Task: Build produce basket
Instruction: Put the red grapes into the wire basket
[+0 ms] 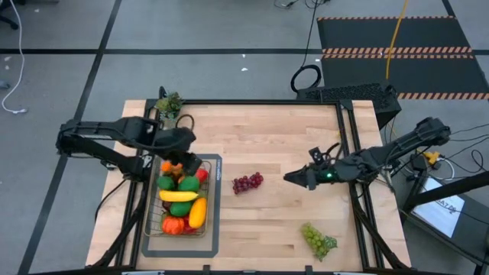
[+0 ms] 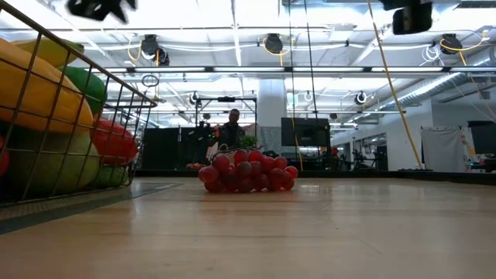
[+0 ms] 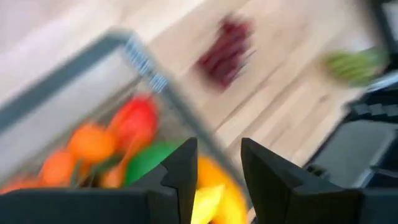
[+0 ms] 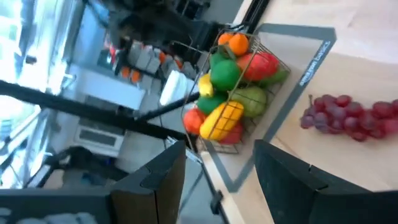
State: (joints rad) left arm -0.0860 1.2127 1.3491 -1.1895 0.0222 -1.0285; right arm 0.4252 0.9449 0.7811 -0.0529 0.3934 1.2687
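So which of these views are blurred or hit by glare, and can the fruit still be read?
Left wrist view: heavy motion blur, the purple grapes and basket are smeared. Right wrist view: mildly soft, washed out on the room side, fruit readable. Low view: ceiling lights flare, near basket wires soft, grapes sharp. High view: even light, clean, green grapes clear.
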